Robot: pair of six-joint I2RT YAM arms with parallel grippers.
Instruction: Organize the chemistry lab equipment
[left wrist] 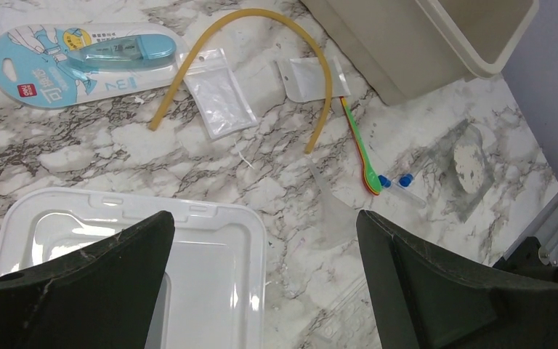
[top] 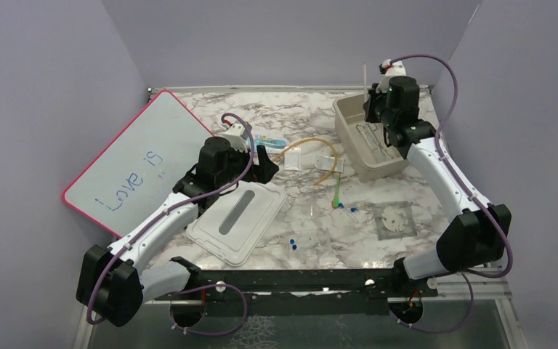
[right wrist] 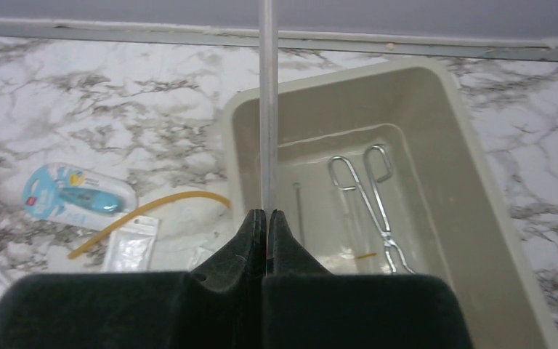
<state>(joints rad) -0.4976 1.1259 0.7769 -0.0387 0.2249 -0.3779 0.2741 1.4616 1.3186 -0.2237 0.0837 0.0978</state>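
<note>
My right gripper (right wrist: 267, 214) is shut on a thin clear rod (right wrist: 266, 109) that stands up out of its jaws, held over the beige bin (right wrist: 450, 102). Metal forceps (right wrist: 367, 193) lie in that bin. On the marble lie amber tubing (left wrist: 261, 22), a thin green stick (left wrist: 356, 142), two small clear bags (left wrist: 218, 98) and blue-capped clear vials (left wrist: 396, 180). My left gripper (left wrist: 263, 218) hangs open with nothing in it, above the right edge of a white lid (left wrist: 211, 269).
A packaged blue correction tape (left wrist: 80, 62) lies beyond the tubing. A whiteboard (top: 131, 163) leans at the left wall. A clear packet with a white disc (top: 394, 219) sits front right, and two more blue-capped vials (top: 292, 243) near the front edge.
</note>
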